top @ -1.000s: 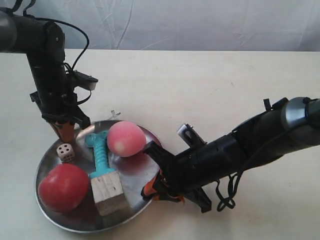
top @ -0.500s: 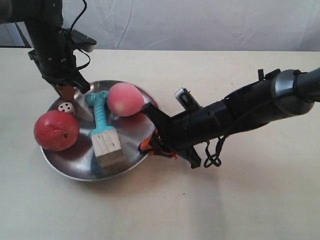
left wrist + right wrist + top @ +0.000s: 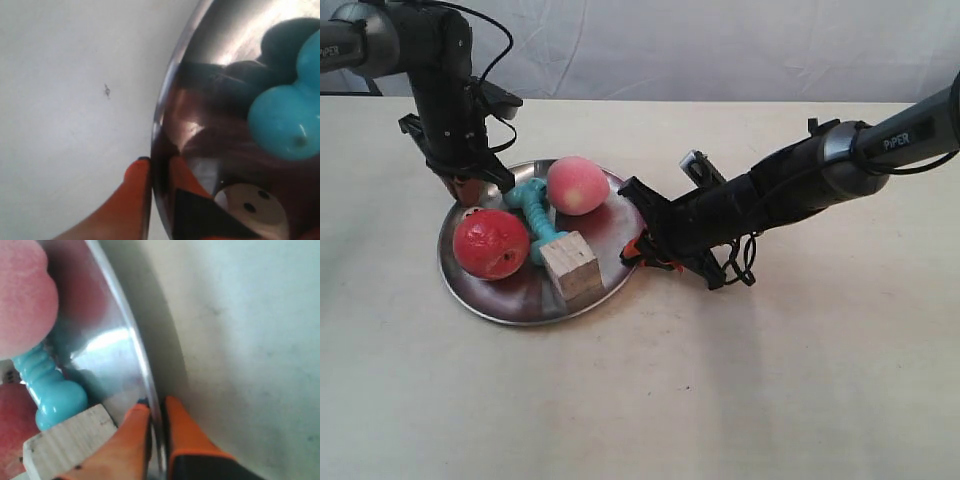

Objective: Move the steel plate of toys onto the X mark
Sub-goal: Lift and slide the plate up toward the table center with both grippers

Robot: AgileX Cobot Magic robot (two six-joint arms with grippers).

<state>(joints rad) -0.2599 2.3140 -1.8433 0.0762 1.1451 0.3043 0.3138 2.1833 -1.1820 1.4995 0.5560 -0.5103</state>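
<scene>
While the black left arm (image 3: 440, 90) stands at far left, its orange-tipped left pincer (image 3: 159, 169) is pressed onto the far-left rim of the round, shallow, shiny steel plate (image 3: 505, 298), one finger inside & one outside, pinching the metal. Plate is left of centre on the pale counter (image 3: 800, 380); can't tell if it rests there or hangs just above.

Left wrist view: small faint grey speck (image 3: 106, 90) on counter, nr the rim but apart from it; too small to say if it's a cross.

On the plate, left to right:
- red apple-like ball (image 3: 490, 243) at left side
- tiny white die w/ dark pips (image 3: 250, 205) just inside the rim by the left pincer, mostly hidden behind the ball in ext. view
- teal ridged bone-shaped toy (image 3: 533, 215) in the middle, lying far-to-near
- pale wooden cube (image 3: 572, 267) just beside its near end
- pink peach (image 3: 578, 185) at far side, right of the bone's far end

At the right rim the orange-tipped right pincer (image 3: 155, 407) pinches the same way, a finger each side, nr the cube. Black right arm (image 3: 790, 190) stretches off right, low over counter.
</scene>
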